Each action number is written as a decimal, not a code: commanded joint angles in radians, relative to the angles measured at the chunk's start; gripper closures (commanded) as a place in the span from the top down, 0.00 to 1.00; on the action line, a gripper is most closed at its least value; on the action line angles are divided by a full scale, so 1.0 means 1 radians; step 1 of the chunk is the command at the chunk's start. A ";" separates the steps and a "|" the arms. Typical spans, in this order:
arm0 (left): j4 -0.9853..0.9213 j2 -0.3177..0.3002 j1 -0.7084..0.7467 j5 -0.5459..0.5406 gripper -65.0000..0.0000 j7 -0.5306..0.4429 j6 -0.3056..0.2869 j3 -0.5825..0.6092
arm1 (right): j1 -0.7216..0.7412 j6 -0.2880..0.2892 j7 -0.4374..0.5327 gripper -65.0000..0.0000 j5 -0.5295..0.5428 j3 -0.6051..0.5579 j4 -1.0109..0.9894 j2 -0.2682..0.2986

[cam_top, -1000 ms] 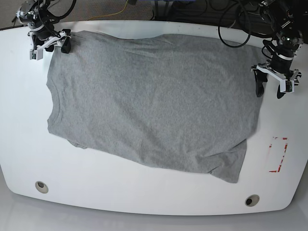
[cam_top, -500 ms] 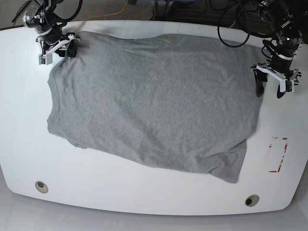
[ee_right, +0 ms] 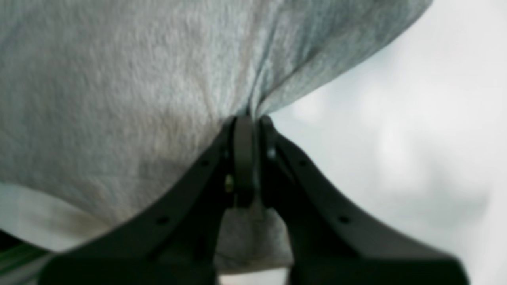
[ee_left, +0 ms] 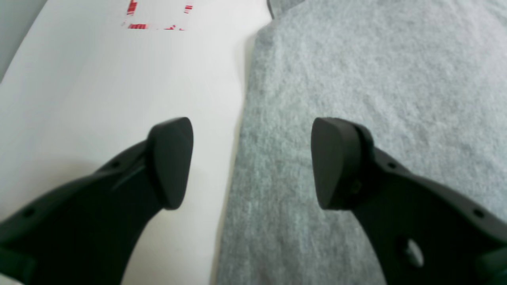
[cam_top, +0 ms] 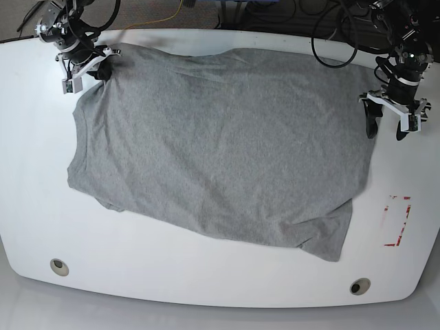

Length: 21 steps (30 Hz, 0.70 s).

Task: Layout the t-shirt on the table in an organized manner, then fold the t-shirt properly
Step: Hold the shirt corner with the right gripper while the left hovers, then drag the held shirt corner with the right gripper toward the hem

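On the white tabletop (cam_top: pixel 27 172) the grey t-shirt (cam_top: pixel 220 144) lies spread plain side up, its body running across the middle toward the red outline mark (cam_top: pixel 397 220). At the far corner on the base view's left, the right tool (cam_top: pixel 88 65) is pinched tight on a bunched fold of the shirt's edge. The left tool (ee_left: pixel 251 162) hangs with its jaws apart, straddling the shirt's opposite edge, one finger (ee_left: pixel 336 162) over cloth and the other over bare tabletop.

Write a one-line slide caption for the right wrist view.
Right gripper shut on a pinched fold of the grey t-shirt, fabric bunching at its tips above the white table.
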 commanded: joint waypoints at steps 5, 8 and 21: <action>0.013 -0.012 0.004 -0.015 0.68 -0.026 -0.001 -0.002 | -0.004 -0.004 -0.020 0.00 0.013 0.005 0.137 0.008; 0.013 -0.012 0.005 -0.015 0.68 -0.026 -0.001 -0.002 | 0.044 -0.004 -0.088 0.00 0.013 0.007 0.161 0.008; 0.013 -0.012 0.005 0.048 0.68 -0.026 -0.001 0.002 | 0.285 -0.006 -0.149 0.00 0.007 -0.019 0.075 0.005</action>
